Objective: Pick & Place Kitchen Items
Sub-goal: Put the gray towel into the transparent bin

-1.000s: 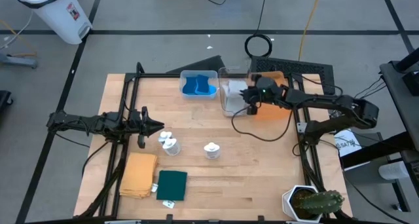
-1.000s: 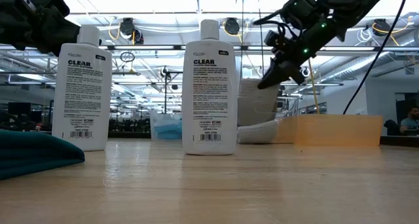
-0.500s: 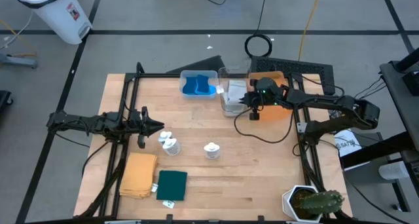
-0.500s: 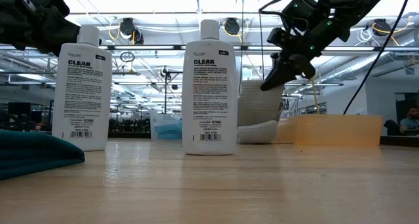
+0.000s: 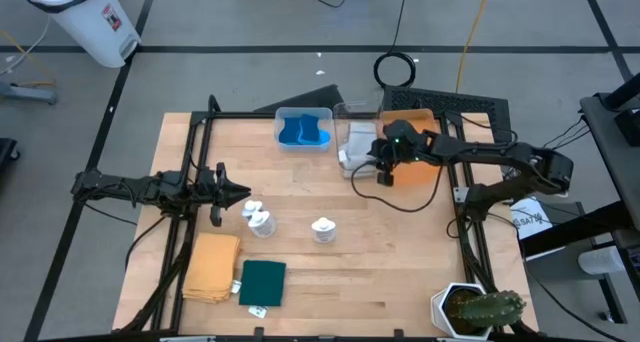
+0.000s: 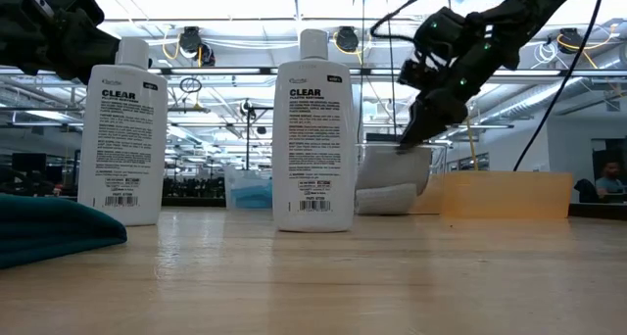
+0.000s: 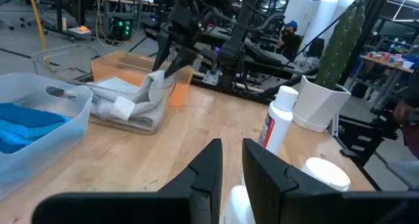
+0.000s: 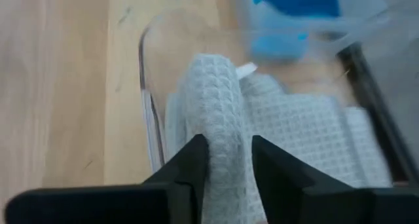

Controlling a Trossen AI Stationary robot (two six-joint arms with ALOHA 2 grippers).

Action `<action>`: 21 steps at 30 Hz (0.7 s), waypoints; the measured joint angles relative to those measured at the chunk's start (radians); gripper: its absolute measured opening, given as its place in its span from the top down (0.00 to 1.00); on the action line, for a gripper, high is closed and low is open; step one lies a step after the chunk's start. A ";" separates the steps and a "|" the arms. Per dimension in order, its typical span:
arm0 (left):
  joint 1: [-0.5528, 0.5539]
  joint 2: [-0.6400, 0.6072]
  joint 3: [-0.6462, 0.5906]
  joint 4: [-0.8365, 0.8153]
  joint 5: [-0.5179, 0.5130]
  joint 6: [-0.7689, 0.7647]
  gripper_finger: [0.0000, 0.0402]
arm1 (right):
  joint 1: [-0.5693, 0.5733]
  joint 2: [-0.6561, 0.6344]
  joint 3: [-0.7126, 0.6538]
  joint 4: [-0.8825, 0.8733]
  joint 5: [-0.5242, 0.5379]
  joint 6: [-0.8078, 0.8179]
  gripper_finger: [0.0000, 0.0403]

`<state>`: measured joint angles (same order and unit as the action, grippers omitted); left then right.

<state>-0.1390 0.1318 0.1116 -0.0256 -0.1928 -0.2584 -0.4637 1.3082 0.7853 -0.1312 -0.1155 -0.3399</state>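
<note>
Hanging over the clear bin (image 5: 352, 147), the right gripper (image 8: 226, 160) has its jaws narrowly parted around a fold of grey cloth (image 8: 219, 112) that fills the gap. The left gripper (image 7: 230, 160) waits, jaws nearly closed, empty, white bottles (image 5: 260, 219) just ahead.

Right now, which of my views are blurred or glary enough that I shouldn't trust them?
Right wrist view: the grey cloth between the right gripper fingers is fairly crisp, the blue bin behind smeared. Low view: ceiling lights glare behind the white bottles. High view: evenly lit, sharp. Left wrist view: clear enough.
</note>
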 joint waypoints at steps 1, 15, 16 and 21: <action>0.000 0.000 0.000 0.000 0.000 0.000 0.84 | 0.000 0.008 0.000 -0.005 -0.013 0.003 0.73; 0.000 0.000 0.000 0.001 0.000 0.000 0.84 | 0.000 0.008 0.000 0.030 -0.045 0.038 0.69; 0.000 0.000 0.000 0.000 0.000 0.000 0.84 | 0.000 -0.004 0.000 0.037 -0.045 0.039 0.68; 0.000 0.000 0.000 0.001 0.000 0.000 0.84 | 0.001 -0.063 0.000 0.057 -0.072 0.040 0.61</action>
<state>-0.1390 0.1314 0.1116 -0.0248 -0.1929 -0.2581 -0.4625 1.2453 0.7853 -0.0746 -0.1878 -0.2997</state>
